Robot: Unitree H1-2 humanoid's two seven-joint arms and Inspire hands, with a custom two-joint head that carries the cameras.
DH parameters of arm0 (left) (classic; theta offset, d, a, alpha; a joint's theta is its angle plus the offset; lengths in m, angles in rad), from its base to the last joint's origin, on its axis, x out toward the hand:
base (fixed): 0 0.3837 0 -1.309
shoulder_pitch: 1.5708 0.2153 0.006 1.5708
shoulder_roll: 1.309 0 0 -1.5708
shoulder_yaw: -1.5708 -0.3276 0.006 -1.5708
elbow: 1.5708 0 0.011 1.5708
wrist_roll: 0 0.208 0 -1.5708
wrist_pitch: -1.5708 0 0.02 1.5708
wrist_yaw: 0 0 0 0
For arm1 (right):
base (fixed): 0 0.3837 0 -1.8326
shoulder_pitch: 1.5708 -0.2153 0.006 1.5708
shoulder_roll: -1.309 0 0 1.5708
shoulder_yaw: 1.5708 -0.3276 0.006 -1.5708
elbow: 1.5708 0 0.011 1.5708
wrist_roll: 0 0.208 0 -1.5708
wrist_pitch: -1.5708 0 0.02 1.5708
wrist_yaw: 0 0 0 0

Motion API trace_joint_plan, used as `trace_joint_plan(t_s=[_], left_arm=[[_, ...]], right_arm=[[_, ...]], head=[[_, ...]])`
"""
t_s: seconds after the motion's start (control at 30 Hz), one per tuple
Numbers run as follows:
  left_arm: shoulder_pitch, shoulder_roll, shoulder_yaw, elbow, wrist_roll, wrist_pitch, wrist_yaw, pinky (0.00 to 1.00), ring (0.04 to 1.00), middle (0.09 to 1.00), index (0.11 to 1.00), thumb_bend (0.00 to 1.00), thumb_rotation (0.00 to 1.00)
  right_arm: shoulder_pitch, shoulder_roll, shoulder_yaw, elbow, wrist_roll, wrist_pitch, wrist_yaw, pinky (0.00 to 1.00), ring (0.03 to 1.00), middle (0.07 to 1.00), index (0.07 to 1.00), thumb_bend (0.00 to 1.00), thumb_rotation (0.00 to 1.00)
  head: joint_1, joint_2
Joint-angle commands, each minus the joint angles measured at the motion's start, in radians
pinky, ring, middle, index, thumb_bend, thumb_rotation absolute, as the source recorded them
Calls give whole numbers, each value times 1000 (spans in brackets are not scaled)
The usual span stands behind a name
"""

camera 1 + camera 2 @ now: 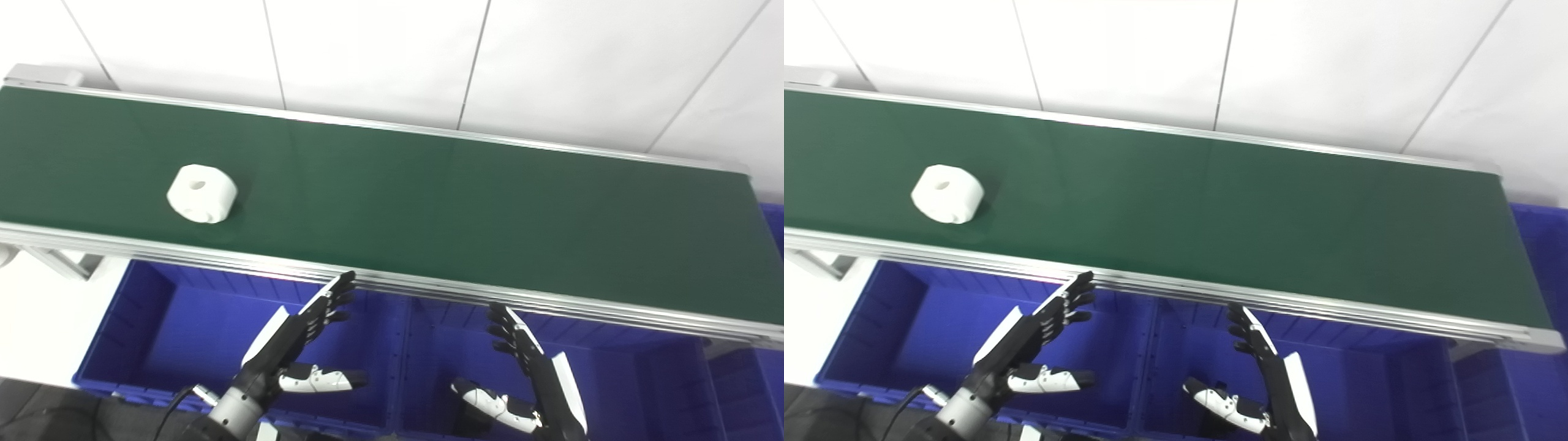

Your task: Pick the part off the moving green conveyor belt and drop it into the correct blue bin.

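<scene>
A white round part (202, 193) with a centre hole lies on the green conveyor belt (429, 202) at its left end; it also shows in the right eye view (947, 194). My left hand (300, 340) is open and empty, held above the left blue bin (153, 324), just below the belt's near rail. My right hand (527, 380) is open and empty above the middle blue bin (612, 380). Both hands are well to the right of the part and below the belt.
The belt's aluminium near rail (429, 288) runs across just above my fingertips. A third blue bin (773, 226) shows at the belt's right end. A white tiled wall (392, 55) stands behind the belt. A frame leg (55, 260) shows at the lower left.
</scene>
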Motion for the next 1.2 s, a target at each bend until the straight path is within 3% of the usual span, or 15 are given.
trace_joint_plan(t_s=[0.0,0.2,0.6,0.77,0.9,1.07,1.17], left_arm=[[-6,-10,-8,-6,18,-54,18,813,909,945,945,700,341],[-19,-26,-10,15,31,-68,26,802,896,932,920,747,291],[-50,-26,-10,75,27,-131,32,774,877,925,910,758,248],[-63,-36,9,45,3,-184,50,795,873,910,897,783,293],[-96,-12,47,-71,34,-127,58,806,882,918,898,796,348],[-192,45,110,-149,83,-74,58,876,943,972,954,730,406],[-270,103,154,-201,117,11,42,903,963,994,975,682,391]], right_arm=[[-6,-3,-10,-6,18,-84,-20,798,859,886,919,693,294],[-16,-2,-15,22,6,-103,-34,826,873,890,929,665,268],[-35,-6,-11,55,7,-106,-35,815,865,882,927,657,244],[-44,-4,-11,77,24,-121,-35,825,869,888,925,665,228],[-50,-10,-12,84,34,-118,-26,819,868,889,923,664,220],[-57,-5,-9,84,30,-118,-29,784,846,872,905,697,236],[-61,1,-4,79,33,-116,-28,771,836,862,896,708,245]], head=[[2,1],[37,-43],[16,-75],[-1,-67],[-22,-49],[-85,-12],[-133,16]])
